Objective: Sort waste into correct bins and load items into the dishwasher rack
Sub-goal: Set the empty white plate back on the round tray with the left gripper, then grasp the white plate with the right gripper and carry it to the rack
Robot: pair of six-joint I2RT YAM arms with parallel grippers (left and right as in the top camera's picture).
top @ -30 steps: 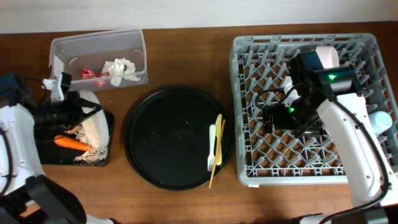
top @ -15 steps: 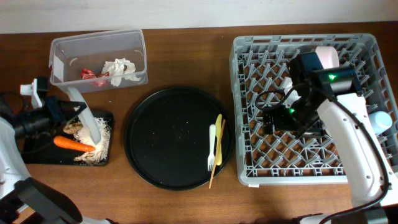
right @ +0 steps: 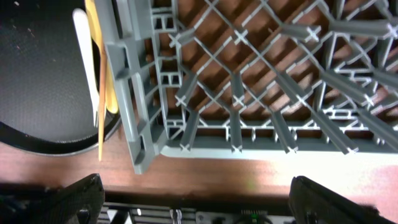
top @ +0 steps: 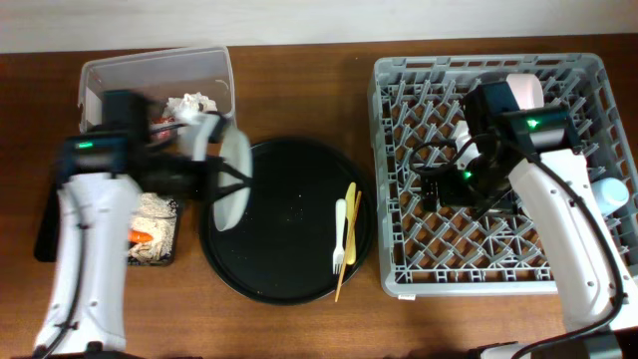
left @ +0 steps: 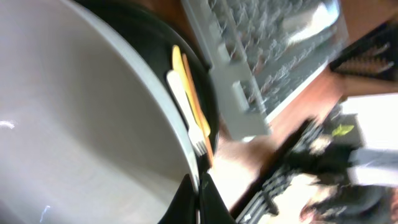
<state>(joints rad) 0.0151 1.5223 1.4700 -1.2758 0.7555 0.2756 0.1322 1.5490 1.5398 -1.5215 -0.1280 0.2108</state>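
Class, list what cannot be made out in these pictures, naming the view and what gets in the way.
- Orange carrot: overhead, the left arm covers all but a tip.
- Left part of the clear rectangular plastic tub: overhead, behind the blurred left arm.
- Light blue cup: overhead, mostly under the right arm.
- Large round black tray: left wrist, mostly behind the white round dish; view blurred.

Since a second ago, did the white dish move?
Yes. The white dish, gripped by the left gripper, went right: from above the small black tray to the left edge of the round black tray.
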